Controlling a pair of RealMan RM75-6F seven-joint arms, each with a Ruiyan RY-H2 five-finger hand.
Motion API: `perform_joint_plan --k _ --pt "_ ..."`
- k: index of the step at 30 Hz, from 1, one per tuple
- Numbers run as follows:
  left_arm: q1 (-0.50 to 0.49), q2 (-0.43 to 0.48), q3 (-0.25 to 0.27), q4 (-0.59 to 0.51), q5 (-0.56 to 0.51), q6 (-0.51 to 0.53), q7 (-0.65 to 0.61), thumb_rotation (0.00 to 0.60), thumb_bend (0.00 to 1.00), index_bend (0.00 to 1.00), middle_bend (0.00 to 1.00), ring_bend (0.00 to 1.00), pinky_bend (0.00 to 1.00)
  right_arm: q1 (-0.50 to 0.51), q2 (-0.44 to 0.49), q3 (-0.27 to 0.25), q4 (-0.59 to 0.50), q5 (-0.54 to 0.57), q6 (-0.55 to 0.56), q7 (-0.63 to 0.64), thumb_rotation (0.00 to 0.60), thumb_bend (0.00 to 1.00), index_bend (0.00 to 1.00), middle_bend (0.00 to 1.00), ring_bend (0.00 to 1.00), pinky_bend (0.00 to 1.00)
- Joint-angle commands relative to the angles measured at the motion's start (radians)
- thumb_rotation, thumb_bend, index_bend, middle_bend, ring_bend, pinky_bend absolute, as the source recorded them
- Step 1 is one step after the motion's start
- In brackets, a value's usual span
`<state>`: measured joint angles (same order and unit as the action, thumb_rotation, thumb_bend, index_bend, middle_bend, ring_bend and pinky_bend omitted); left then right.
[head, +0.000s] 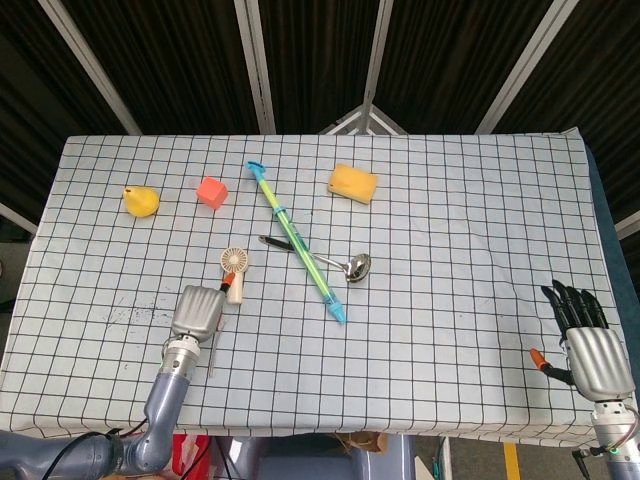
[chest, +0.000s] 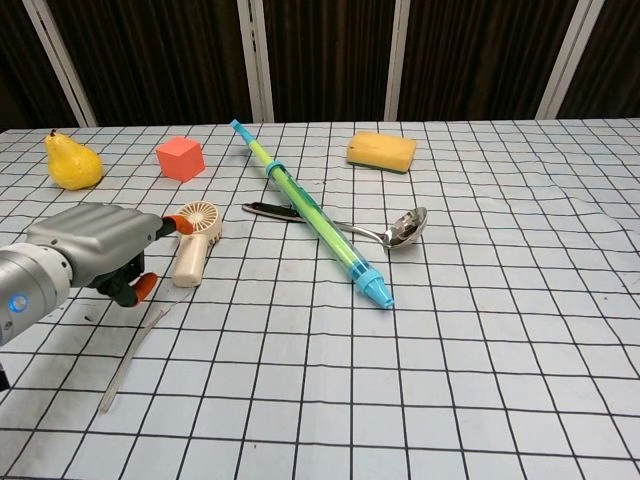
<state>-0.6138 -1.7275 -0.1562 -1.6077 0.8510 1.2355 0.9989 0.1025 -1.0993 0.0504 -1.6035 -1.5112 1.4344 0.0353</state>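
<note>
My left hand (head: 198, 311) hovers low over the table at the front left, its back up, and holds nothing. Its orange-tipped fingers (chest: 182, 225) reach the left side of a small cream hand fan (chest: 193, 240), which lies flat, and the thumb hangs apart below them. I cannot tell whether they touch the fan (head: 235, 268). A thin clear strip (chest: 130, 360) lies just in front of that hand. My right hand (head: 585, 340) rests at the front right corner with its dark fingers stretched out, empty, seen only in the head view.
A long green-and-blue squirter tube (head: 297, 243) lies diagonally mid-table across a metal ladle (head: 345, 266). Behind are a yellow pear (head: 140, 201), a red cube (head: 211, 190) and a yellow sponge (head: 353, 183). The checked cloth (head: 470, 230) covers the table.
</note>
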Motion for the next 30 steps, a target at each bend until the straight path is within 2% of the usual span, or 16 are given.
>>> perform_joint_plan --k 1,30 --pt "-0.004 -0.001 0.002 0.004 -0.003 0.004 -0.003 0.6 0.73 0.13 0.91 0.68 0.63 0.0 0.0 0.0 0.0 0.0 0.0 0.0 0.6 0.28 0.06 0.0 0.0 0.0" --pt "-0.03 -0.041 0.038 0.082 -0.043 -0.003 -0.023 0.6 0.73 0.13 0.91 0.68 0.63 0.0 0.0 -0.001 0.001 0.0 0.001 0.001 0.6 0.28 0.06 0.0 0.0 0.0"
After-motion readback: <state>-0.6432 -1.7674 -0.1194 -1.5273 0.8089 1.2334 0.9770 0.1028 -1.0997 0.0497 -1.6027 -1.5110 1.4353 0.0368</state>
